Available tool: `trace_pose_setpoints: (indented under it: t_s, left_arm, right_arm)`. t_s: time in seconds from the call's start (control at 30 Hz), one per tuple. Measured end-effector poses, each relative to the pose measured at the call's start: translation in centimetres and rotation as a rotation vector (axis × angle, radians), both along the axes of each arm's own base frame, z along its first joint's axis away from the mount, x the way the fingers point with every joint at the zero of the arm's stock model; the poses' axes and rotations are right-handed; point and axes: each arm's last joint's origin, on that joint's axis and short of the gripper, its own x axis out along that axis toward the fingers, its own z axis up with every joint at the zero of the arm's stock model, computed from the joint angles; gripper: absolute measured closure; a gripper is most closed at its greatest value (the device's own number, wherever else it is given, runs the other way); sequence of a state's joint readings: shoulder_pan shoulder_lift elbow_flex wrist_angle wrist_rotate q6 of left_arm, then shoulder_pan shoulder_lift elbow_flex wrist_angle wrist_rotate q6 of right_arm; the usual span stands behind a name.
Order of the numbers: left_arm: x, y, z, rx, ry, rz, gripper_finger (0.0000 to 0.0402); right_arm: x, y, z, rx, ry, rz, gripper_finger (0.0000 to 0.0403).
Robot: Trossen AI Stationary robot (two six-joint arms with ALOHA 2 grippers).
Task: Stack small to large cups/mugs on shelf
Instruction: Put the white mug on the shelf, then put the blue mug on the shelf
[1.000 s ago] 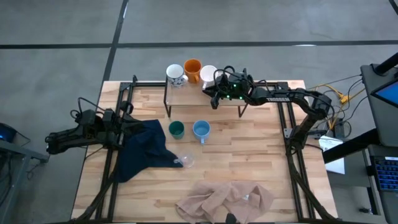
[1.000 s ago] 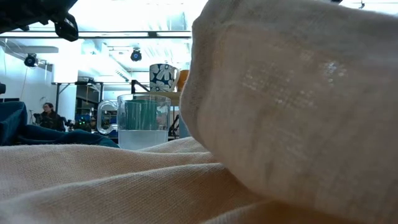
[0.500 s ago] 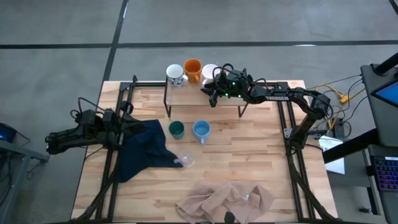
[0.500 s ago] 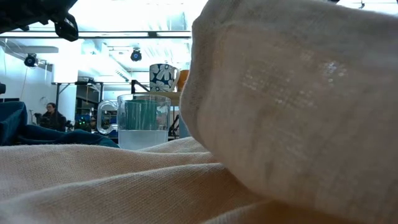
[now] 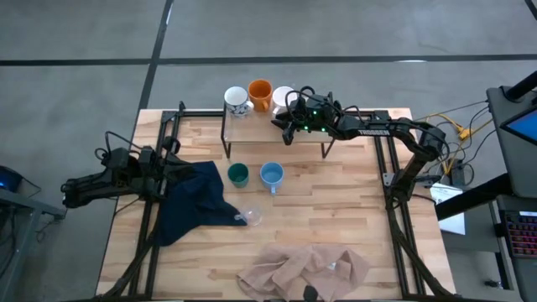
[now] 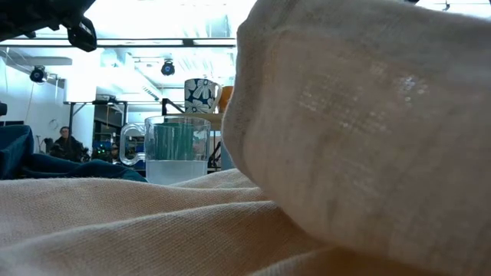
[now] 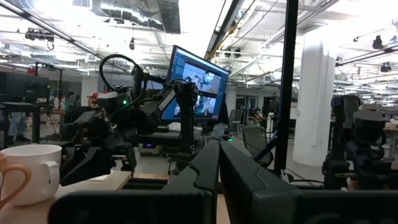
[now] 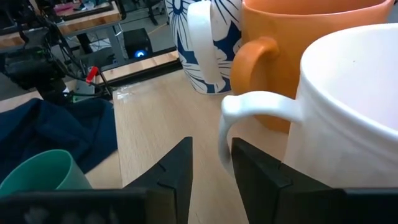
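looking down, the shelf (image 5: 252,119) at the desk's (image 5: 336,218) far edge carries three mugs in a row: patterned mug (image 5: 237,101), orange mug (image 5: 260,94), white mug (image 5: 281,99), the last partly covered by the right gripper (image 5: 291,124). right wrist view shows that gripper's fingers (image 8: 177,168) slightly apart, just beside the white mug's handle and pinching nothing. green mug (image 5: 238,174) and light blue mug (image 5: 271,174) stand on the desk in front of the shelf. glass cup (image 5: 251,216) sits by the blue cloth (image 5: 193,201), hard to make out from above. beige cloth (image 6: 345,138) fills most of the low view, hiding part of the shelf. left gripper (image 7: 219,163) waits at the desk's left side, fingers pressed together.
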State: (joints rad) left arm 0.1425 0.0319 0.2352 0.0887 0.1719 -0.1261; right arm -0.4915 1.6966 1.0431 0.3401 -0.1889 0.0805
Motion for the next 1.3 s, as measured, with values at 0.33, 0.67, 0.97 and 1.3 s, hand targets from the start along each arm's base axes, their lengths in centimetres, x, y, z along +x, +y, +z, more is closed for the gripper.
trace_pose_setpoints:
  t_s: [0.33, 0.67, 0.97, 1.3]
  left_arm:
    - [0.0, 0.0, 0.0, 0.001, 0.000, 0.000, 0.0402]
    - [0.0, 0.0, 0.0, 0.001, 0.000, 0.001, 0.0402]
    - [0.0, 0.0, 0.0, 0.002, 0.000, 0.001, 0.0402]
    - [-0.1, 0.0, 0.2, 0.053, -0.010, 0.016, 0.0402]
  right_arm:
    - [-0.3, 0.1, 0.4, -0.022, 0.011, -0.007, 0.0298]
    - [-0.9, 0.3, 1.0, -0.046, 0.056, -0.038, 0.0298]
    - [-1.9, 1.3, 2.4, -0.027, 0.073, 0.024, 0.0298]
    - [-5.2, 6.0, 7.2, -0.107, 0.083, 0.165, 0.0298]
